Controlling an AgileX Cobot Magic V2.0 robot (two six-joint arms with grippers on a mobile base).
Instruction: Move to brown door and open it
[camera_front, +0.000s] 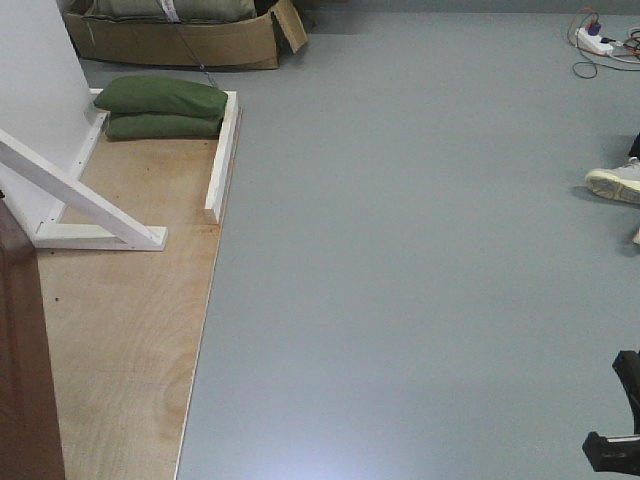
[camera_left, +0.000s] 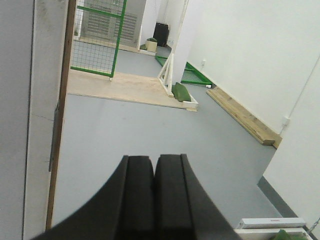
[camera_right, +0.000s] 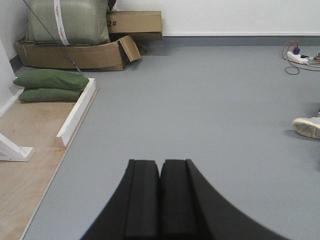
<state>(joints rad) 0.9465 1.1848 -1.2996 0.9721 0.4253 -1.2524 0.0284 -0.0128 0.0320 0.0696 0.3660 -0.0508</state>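
Observation:
A dark brown door (camera_front: 22, 370) shows as a narrow slab at the lower left edge of the front view, standing on the plywood floor panel (camera_front: 120, 330). In the left wrist view a tall pale panel with a thin brown edge strip (camera_left: 61, 115) runs down the left side; I cannot tell whether it belongs to the door. My left gripper (camera_left: 154, 159) is shut and empty, held over grey floor. My right gripper (camera_right: 160, 163) is shut and empty, also over grey floor. No door handle is in view.
A white wooden brace frame (camera_front: 95, 215) and green sandbags (camera_front: 165, 105) sit on the plywood. Cardboard boxes (camera_front: 190, 35) stand behind. A person's shoe (camera_front: 615, 183) and a power strip with cables (camera_front: 598, 42) are at the right. A black robot part (camera_front: 618, 440) is at the lower right.

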